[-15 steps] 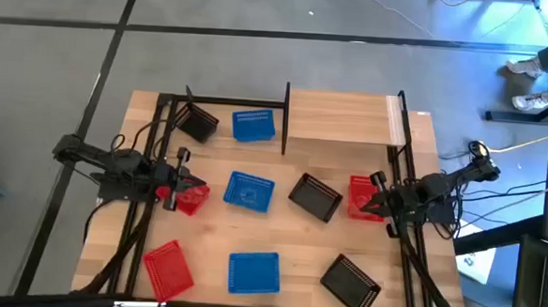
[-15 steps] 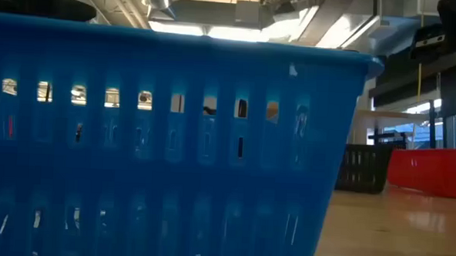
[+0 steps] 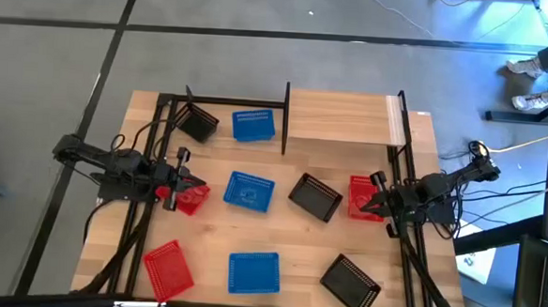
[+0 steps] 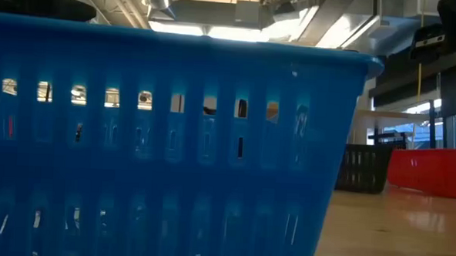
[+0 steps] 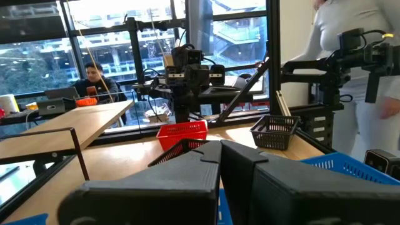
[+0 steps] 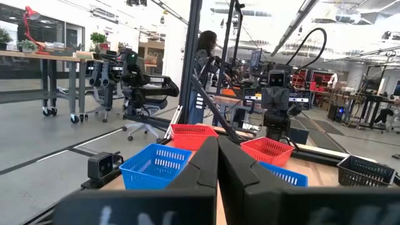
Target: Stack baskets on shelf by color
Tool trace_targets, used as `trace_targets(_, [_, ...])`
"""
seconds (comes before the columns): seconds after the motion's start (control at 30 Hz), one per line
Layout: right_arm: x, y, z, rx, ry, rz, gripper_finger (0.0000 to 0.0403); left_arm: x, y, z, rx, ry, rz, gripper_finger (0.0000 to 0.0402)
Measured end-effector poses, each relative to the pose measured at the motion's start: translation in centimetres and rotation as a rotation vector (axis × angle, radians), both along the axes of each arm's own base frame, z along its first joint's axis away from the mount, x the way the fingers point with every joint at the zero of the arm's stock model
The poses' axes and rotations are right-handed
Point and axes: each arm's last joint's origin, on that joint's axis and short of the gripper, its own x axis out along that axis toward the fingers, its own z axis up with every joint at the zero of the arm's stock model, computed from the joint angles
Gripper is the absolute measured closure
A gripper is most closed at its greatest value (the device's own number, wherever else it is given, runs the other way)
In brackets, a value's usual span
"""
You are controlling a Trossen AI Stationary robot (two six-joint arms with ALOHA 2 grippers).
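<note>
The light-wood shelf [image 3: 337,116] at the back right is bare. Nine mesh baskets lie scattered below: three blue baskets [image 3: 253,125] down the middle, three black baskets [image 3: 315,197], three red baskets [image 3: 168,270], one by each of my grippers.

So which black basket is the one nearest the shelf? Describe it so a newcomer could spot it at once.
In the high view, start at the shelf, the raised light-wood board at the far edge of the table. Just in front of its near edge, between a blue basket and a red basket, lies the black basket. It sits mid-table and turned at an angle; the other two black ones lie at the far-left and near-right corners.
</note>
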Motion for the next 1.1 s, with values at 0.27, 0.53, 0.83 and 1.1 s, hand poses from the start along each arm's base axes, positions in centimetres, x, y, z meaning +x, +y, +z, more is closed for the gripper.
trace_targets(0.27, [0.00,0.00,0.00,0.000,0.000,0.000,0.0402,0.00,0.00,0.00,0.000,0.000,0.000,0.0401])
trace_targets(0.53, [0.00,0.00,0.00,0.000,0.000,0.000,0.0402,0.00,0.00,0.00,0.000,0.000,0.000,0.0401])
trace_targets(0.83, [-0.01,0.00,0.05,0.003,-0.005,0.000,0.0402,0.00,0.00,0.00,0.000,0.000,0.000,0.0401])
trace_targets(1.1, [-0.01,-0.01,0.08,0.049,0.009,0.008,0.0402,0.00,0.00,0.00,0.000,0.000,0.000,0.0401])
